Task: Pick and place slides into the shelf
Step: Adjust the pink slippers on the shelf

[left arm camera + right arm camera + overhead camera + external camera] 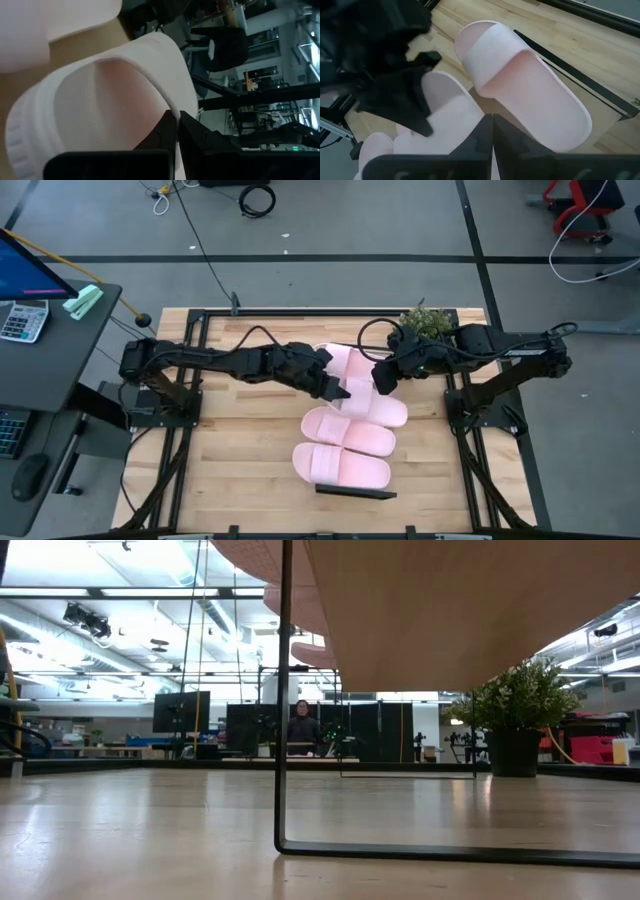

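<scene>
We see both arms stretched in over the table's middle, meeting above the slides (pixel 350 435). The left gripper (pixel 337 391) reaches from the left, fingers pinched on the strap of one slide (pixel 100 100). The right gripper (pixel 380 377) angles down from the right, fingers together, over another slide (pixel 530 95). Four slides cluster on the shelf (pixel 355 493); its black frame (pixel 283 740) shows at table level.

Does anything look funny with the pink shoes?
Yes. The left end effector is shut on one slide, lifting it tilted. The other slides lie crowded side by side.
</scene>
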Motion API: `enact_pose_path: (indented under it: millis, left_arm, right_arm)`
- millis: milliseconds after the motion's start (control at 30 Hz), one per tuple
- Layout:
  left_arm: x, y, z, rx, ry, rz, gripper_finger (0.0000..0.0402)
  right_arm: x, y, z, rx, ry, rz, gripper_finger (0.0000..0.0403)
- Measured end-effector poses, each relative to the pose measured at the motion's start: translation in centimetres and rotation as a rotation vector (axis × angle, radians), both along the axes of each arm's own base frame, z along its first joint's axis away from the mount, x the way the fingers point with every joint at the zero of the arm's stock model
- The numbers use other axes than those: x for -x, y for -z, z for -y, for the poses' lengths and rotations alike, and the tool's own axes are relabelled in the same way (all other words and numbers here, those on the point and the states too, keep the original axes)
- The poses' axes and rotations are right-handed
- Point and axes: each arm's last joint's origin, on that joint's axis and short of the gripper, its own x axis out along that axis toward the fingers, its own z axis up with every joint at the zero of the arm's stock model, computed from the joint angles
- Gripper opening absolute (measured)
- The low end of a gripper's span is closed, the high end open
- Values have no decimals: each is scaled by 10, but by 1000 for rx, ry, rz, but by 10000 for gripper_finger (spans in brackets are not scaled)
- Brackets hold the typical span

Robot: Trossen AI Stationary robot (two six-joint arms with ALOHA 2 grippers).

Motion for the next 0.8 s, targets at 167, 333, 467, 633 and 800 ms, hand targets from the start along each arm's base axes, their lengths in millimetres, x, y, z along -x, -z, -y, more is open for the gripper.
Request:
enact_pose_path:
  millis: [167, 333, 467, 633, 800]
  left_arm:
    - [-9, 13, 0, -10, 4, -17, 8]
    - [-13, 5, -7, 15, -13, 74, 11]
    - [-13, 2, -9, 13, -22, 110, 7]
    - [-13, 12, -9, -25, -10, 33, 13]
    - [-13, 20, -9, -77, 12, -21, 7]
  right_arm:
    - [0, 0, 0, -7, -6, 0, 17]
    - [0, 0, -1, -11, -6, 3, 17]
    - [0, 0, -1, -10, -7, 3, 17]
    - [0, 0, -1, -8, -10, 2, 17]
    - [0, 0, -1, -5, -14, 1, 17]
